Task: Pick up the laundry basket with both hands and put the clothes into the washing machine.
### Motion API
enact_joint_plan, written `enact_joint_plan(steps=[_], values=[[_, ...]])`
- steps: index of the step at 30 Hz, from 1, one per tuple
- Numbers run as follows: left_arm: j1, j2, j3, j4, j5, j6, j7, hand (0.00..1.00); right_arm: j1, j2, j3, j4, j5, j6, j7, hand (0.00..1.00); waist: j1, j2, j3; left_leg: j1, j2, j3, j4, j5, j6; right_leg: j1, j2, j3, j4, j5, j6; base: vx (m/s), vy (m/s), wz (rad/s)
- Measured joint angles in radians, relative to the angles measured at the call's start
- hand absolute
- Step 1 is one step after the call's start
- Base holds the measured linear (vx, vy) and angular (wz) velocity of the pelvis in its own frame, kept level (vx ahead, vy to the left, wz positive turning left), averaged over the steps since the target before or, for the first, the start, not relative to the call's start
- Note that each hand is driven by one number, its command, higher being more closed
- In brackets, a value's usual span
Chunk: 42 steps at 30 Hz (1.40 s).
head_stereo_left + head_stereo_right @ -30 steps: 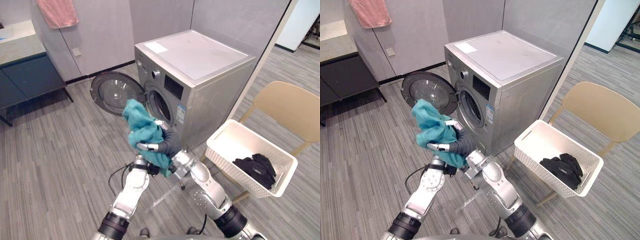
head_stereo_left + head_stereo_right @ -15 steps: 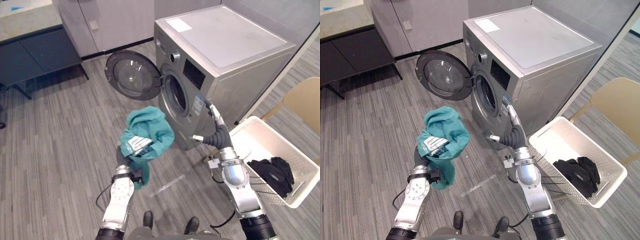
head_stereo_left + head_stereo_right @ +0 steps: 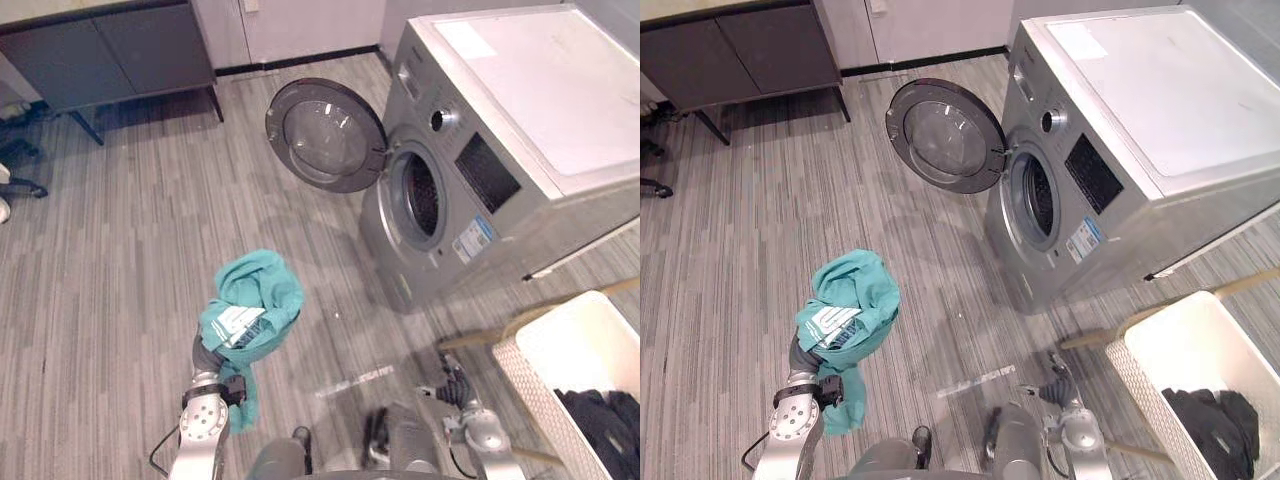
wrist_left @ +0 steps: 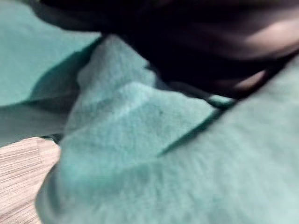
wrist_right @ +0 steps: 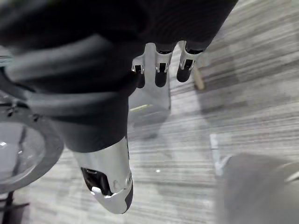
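Left robot hand [image 3: 233, 327]: gripping the teal cloth [image 3: 262, 290] well short of the drum; a loose fold could be slipping free.
Door [image 3: 325, 135]: standing open beside the approach path, likely snagging any trailing cloth.
Washing machine [image 3: 520, 120]: drum opening [image 3: 420, 195] showing unobstructed.
Right robot hand [image 3: 455, 385]: hanging low, fingers [image 5: 159, 70] spread, carrying nothing.
Basket [image 3: 540, 365]: sitting rightmost, holding dark clothes [image 3: 610, 420].

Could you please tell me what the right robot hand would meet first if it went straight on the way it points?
Probably the striped floor ahead of the right robot hand, with the washing machine beyond; depth is unclear.
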Motion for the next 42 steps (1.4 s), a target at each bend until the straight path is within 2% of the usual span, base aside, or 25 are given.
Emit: enact_joint_plan(steps=[1,2,3,6,7,9,10,12,13,16,17,19,20,21,23,24,26,28,30,31,33,36,38,40,42], values=[[-0.003,-0.002,-0.008,0.000,0.001,0.001,-0.001,1.00,0.003,-0.001,-0.002,0.008,0.005,0.004,-0.006,0.00,-0.008,0.001,0.002,0.020,0.000,-0.011,-0.006,-0.006,-0.010,-0.004,0.000,0.004,-0.027,0.060,-0.015,0.57,-0.165,1.06],[-0.002,-0.011,-0.034,0.003,0.001,0.002,-0.001,1.00,0.022,0.001,-0.002,0.016,0.009,0.010,-0.019,0.00,-0.013,0.006,0.005,0.060,0.005,-0.015,0.006,-0.018,-0.030,0.012,-0.005,0.010,-0.006,0.150,-0.100,0.61,-0.181,0.73],[-0.009,-0.034,-0.048,-0.008,0.001,0.004,-0.002,1.00,0.018,0.006,0.000,0.013,0.015,0.012,-0.022,0.00,-0.009,0.032,0.009,0.055,0.032,0.006,0.072,-0.012,-0.055,0.033,-0.004,-0.026,0.052,0.097,-0.114,0.61,-0.182,0.62],[-0.016,-0.076,-0.073,-0.021,0.001,0.004,-0.023,1.00,0.028,0.035,0.010,-0.036,0.027,0.011,-0.022,0.00,-0.010,0.040,0.015,-0.035,0.080,0.082,0.446,0.071,-0.159,0.154,0.020,-0.083,0.083,0.005,-0.133,0.66,-0.225,0.36],[0.001,-0.094,-0.072,-0.048,0.001,0.003,-0.025,1.00,0.041,0.038,0.025,-0.084,0.029,0.008,-0.023,0.00,-0.001,0.038,0.017,-0.111,0.127,0.113,0.675,0.213,-0.169,0.242,0.052,-0.074,0.053,-0.035,-0.139,0.51,-0.155,-0.30],[0.024,-0.094,-0.078,-0.077,0.000,-0.001,-0.037,1.00,0.041,0.044,0.035,-0.134,0.047,0.004,-0.034,0.00,0.022,0.043,0.015,-0.224,0.214,0.178,0.938,0.196,-0.133,0.329,0.098,-0.046,0.019,-0.071,-0.155,0.46,-0.109,-0.58],[0.022,-0.094,-0.079,-0.087,-0.001,-0.001,-0.042,1.00,0.039,0.045,0.037,-0.155,0.054,0.003,-0.049,0.00,0.031,0.033,0.017,-0.302,0.245,0.223,1.002,0.161,-0.080,0.370,0.110,-0.015,-0.014,-0.082,-0.153,0.42,-0.072,-0.62],[0.019,-0.100,-0.079,-0.089,-0.001,-0.001,-0.043,1.00,0.039,0.046,0.042,-0.164,0.067,0.007,-0.055,0.00,0.052,0.021,0.021,-0.389,0.267,0.268,0.973,0.106,-0.051,0.416,0.111,0.034,-0.053,-0.085,-0.149,0.43,-0.025,-0.73],[0.030,-0.106,-0.079,-0.090,-0.002,0.000,-0.042,1.00,0.039,0.047,0.041,-0.164,0.069,0.012,-0.066,0.00,0.065,0.020,0.022,-0.420,0.267,0.271,0.849,0.063,-0.054,0.446,0.111,0.078,-0.075,-0.087,-0.146,0.37,0.062,-0.90],[0.034,-0.115,-0.077,-0.090,-0.001,0.003,-0.040,1.00,0.036,0.060,0.045,-0.165,0.068,0.013,-0.074,0.00,0.083,0.007,0.026,-0.408,0.224,0.193,0.559,0.042,-0.072,0.473,0.106,0.174,-0.071,-0.103,-0.119,0.32,0.163,-1.03],[0.032,-0.115,-0.082,-0.090,-0.001,0.002,-0.038,1.00,0.033,0.067,0.047,-0.168,0.067,0.010,-0.080,0.00,0.086,0.015,0.019,-0.373,0.186,0.124,0.387,0.056,-0.087,0.468,0.102,0.224,-0.043,-0.126,-0.086,0.31,0.256,-1.37],[0.046,-0.122,-0.100,-0.090,-0.001,0.001,-0.036,1.00,0.043,0.065,0.046,-0.166,0.066,0.007,-0.091,0.00,0.083,0.048,-0.002,-0.334,0.197,0.056,0.259,0.172,-0.136,0.463,0.130,0.298,0.006,-0.193,-0.033,0.30,0.328,-1.42],[0.042,-0.103,-0.111,-0.075,0.000,0.005,-0.039,1.00,0.039,0.086,0.044,-0.141,0.065,0.011,-0.092,0.00,0.067,0.017,-0.009,-0.325,0.197,0.082,0.306,0.111,-0.159,0.444,0.114,0.339,0.047,-0.224,-0.002,0.33,0.409,-1.33],[0.036,-0.085,-0.117,-0.074,0.000,0.007,-0.040,1.00,0.055,0.107,0.047,-0.136,0.065,0.012,-0.089,0.00,0.060,-0.024,-0.033,-0.308,0.185,0.140,0.312,0.081,-0.139,0.417,0.084,0.388,0.063,-0.225,0.006,0.25,0.328,-1.10],[0.041,-0.066,-0.110,-0.067,0.000,0.007,-0.038,1.00,0.049,0.129,0.052,-0.109,0.065,0.010,-0.089,0.00,0.059,-0.057,-0.052,-0.274,0.184,0.241,0.319,0.046,-0.119,0.406,0.066,0.479,0.044,-0.207,0.045,0.20,0.290,-1.46],[0.042,-0.049,-0.106,-0.056,0.000,0.007,-0.039,1.00,0.027,0.129,0.053,-0.061,0.065,0.009,-0.088,0.00,0.055,-0.066,-0.057,-0.248,0.188,0.307,0.320,0.035,-0.105,0.395,0.051,0.511,0.029,-0.181,0.081,0.14,0.276,-1.59],[0.043,-0.039,-0.077,-0.044,0.000,0.007,-0.039,1.00,-0.017,0.121,0.054,0.016,0.064,0.012,-0.087,0.00,0.052,-0.064,-0.057,-0.201,0.194,0.390,0.294,0.029,-0.096,0.362,0.032,0.471,0.019,-0.126,0.101,0.06,0.204,-1.69],[0.041,-0.037,-0.031,-0.033,0.000,0.007,-0.036,1.00,-0.052,0.110,0.056,0.072,0.054,0.015,-0.086,0.00,0.049,-0.058,-0.053,-0.149,0.202,0.486,0.243,0.027,-0.092,0.323,-0.004,0.299,0.008,-0.082,0.086,0.03,0.135,-1.67],[0.028,-0.023,0.001,0.003,0.000,0.008,-0.020,1.00,-0.083,0.094,0.057,0.126,0.046,0.018,-0.085,0.00,0.051,-0.050,-0.047,-0.097,0.205,0.569,0.200,0.026,-0.090,0.295,-0.057,-0.020,0.012,-0.061,0.053,0.03,0.037,-1.37],[0.025,-0.017,0.004,0.015,0.000,0.013,-0.019,1.00,-0.081,0.087,0.057,0.138,0.045,0.019,-0.085,0.00,0.048,-0.050,-0.047,-0.090,0.203,0.577,0.199,0.026,-0.090,0.300,-0.070,-0.094,0.013,-0.065,0.029,0.04,-0.056,-0.89],[0.011,-0.016,-0.003,0.031,0.000,0.021,-0.020,1.00,-0.075,0.065,0.054,0.142,0.045,0.019,-0.086,0.00,0.034,-0.038,-0.040,-0.084,0.209,0.568,0.215,0.026,-0.090,0.312,-0.061,-0.098,0.002,-0.068,0.025,0.05,-0.111,-0.31],[0.000,-0.033,-0.005,0.041,0.001,0.022,-0.021,1.00,-0.052,0.038,0.052,0.158,0.046,0.021,-0.087,0.00,0.019,-0.008,-0.018,-0.134,0.281,0.537,0.443,0.033,-0.079,0.361,-0.035,-0.091,0.006,-0.104,0.013,0.07,-0.106,-0.18],[0.011,-0.034,-0.005,0.053,0.000,0.023,-0.021,1.00,-0.036,0.036,0.053,0.165,0.047,0.028,-0.091,0.00,0.027,-0.006,-0.003,-0.183,0.325,0.453,0.652,0.121,0.021,0.425,-0.007,-0.054,0.003,-0.127,-0.004,0.11,-0.101,-0.45],[0.005,-0.029,-0.008,0.071,0.000,0.023,-0.020,1.00,-0.044,0.039,0.052,0.166,0.050,0.030,-0.092,0.00,0.048,-0.022,0.006,-0.247,0.301,0.357,0.700,0.061,-0.020,0.436,-0.006,-0.019,-0.001,-0.138,-0.017,0.10,-0.052,-0.50],[0.004,-0.023,-0.016,0.072,-0.001,0.023,-0.018,1.00,-0.059,0.025,0.046,0.173,0.058,0.031,-0.094,0.00,0.051,-0.027,0.010,-0.297,0.225,0.241,0.607,-0.006,-0.052,0.431,-0.008,0.013,-0.004,-0.138,-0.017,0.11,0.010,-0.50]])
